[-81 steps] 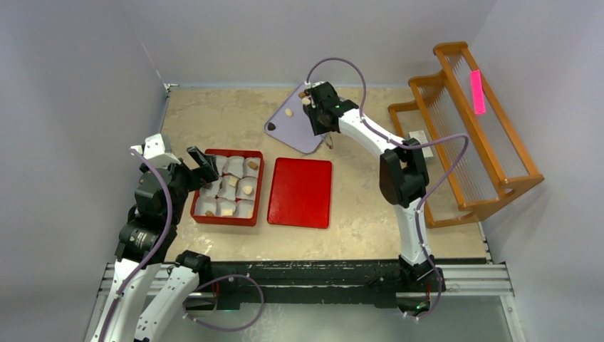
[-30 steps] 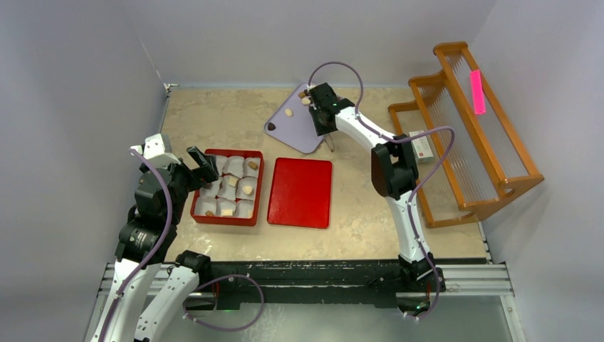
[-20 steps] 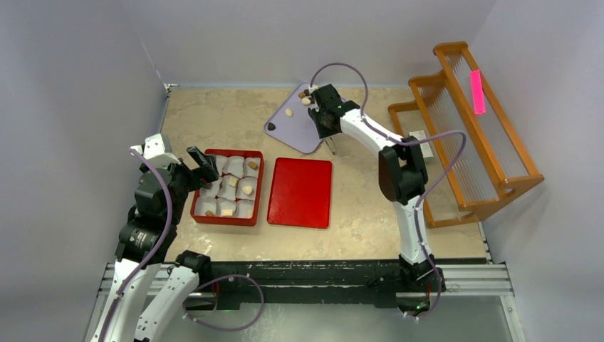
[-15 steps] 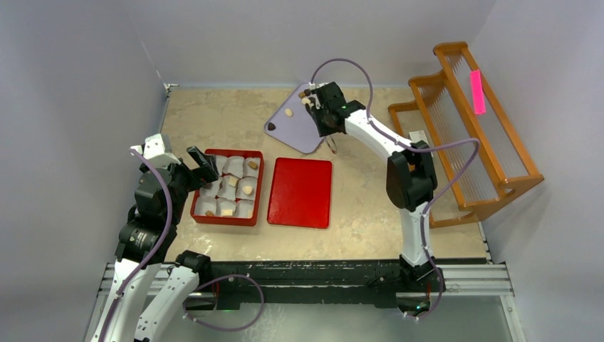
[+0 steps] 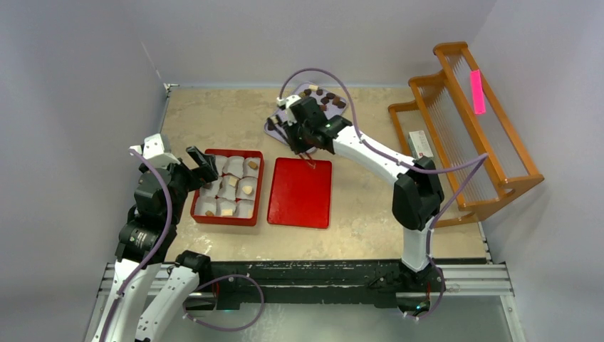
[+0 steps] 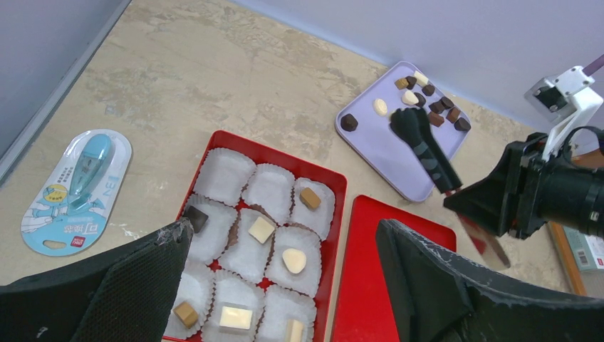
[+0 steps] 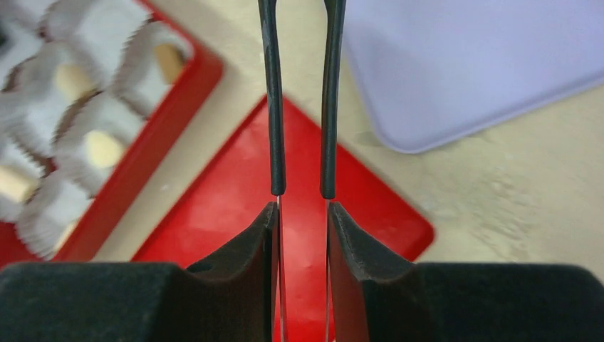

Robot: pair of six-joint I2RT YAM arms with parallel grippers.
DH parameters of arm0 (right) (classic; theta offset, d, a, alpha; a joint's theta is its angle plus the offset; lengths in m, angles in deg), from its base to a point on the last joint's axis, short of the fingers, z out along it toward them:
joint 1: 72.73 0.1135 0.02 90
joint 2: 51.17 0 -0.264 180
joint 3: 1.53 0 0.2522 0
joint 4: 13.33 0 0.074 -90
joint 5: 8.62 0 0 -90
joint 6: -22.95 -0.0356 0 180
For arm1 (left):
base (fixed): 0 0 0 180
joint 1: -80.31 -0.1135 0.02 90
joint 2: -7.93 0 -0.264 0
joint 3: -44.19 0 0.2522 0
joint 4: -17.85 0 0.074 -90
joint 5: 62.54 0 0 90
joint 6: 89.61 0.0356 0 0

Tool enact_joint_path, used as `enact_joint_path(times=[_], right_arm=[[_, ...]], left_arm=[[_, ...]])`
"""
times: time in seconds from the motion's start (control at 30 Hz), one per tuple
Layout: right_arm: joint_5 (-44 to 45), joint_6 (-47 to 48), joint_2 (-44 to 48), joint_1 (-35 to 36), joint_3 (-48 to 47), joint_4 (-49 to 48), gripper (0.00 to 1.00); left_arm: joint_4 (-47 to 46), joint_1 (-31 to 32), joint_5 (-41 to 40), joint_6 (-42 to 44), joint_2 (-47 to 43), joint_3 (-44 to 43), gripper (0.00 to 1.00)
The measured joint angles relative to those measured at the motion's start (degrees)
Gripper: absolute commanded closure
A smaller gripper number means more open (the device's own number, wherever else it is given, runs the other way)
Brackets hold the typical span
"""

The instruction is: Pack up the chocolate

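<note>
Right gripper (image 7: pixel 303 206) clamped on tongs (image 7: pixel 274 107).
Your left gripper (image 6: pixel 281 231) stands wide apart over the red tray (image 6: pixel 340 206).

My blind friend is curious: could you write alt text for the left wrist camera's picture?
A red rectangular tray of white paper cups, several holding small cream or brown chocolates, lies beneath the open left pincer. Beyond, black tweezers reach over a lilac tray carrying more chocolates.

Bright, even light from above casts only faint shadows; the right wrist view is blurred, its paper cups (image 7: pixel 92 121) and red box (image 7: pixel 165 117) smeared
</note>
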Motion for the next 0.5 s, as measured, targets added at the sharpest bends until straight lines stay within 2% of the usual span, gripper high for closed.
enact_joint_path(times=[0.2,0.5], right_arm=[[-2.99,-0.83,0.04,5.7,0.02,-0.15,0.75],[-2.56,-0.92,-3.41,12.74,-2.89,0.61,0.72]], left_arm=[[0.02,-0.13,-0.04,-0.02,-0.72,0.0,0.01],[0.02,-0.13,-0.48,-0.02,-2.14,0.0,0.01]])
